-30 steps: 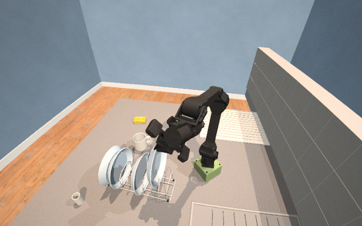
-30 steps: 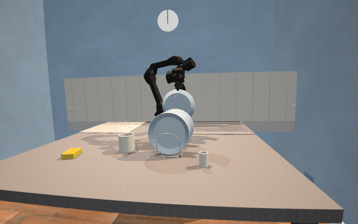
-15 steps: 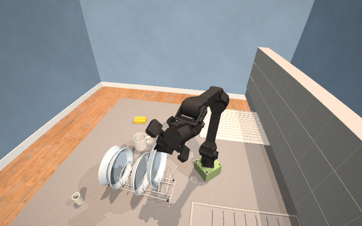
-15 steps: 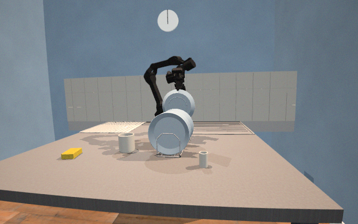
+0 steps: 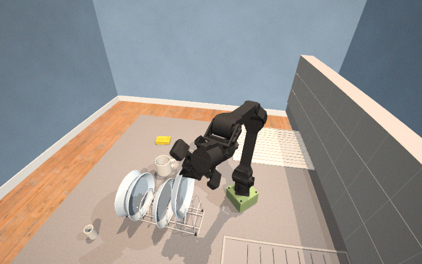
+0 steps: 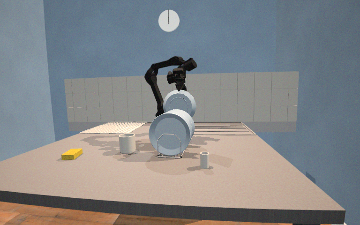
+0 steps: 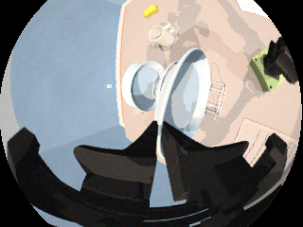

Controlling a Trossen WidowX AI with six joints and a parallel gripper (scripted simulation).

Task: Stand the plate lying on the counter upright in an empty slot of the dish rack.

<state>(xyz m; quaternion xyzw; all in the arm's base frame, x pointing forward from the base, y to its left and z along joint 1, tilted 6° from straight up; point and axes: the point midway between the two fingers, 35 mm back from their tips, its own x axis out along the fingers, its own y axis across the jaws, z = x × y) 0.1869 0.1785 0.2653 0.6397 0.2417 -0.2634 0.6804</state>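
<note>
Exterior view: pale blue round plate is upright, hanging from the black two-finger end effector, raised above the white wire dish rack. Fingers nearly shut, pinching the plate's rim at its top edge. Top view hides the fingertips behind the wrist, but the wrist view shows the rim running up between them.

Plate is off the table, not seated. Three pale blue plates stand in the rack, two together at the end far from the green arm base, one nearer the middle.

Step in hand, my read: lining up over a slot before lowering. Next move: confirm the plate's plane matches a free slot on the base side of the middle plate, then straight down, slow. Can't tell exact slot alignment from these angles. Watch for the lower rim clipping the middle plate or landing on a rail; if it catches, lift and shift, don't push. Release only once it's supported, then back off upward.
</note>
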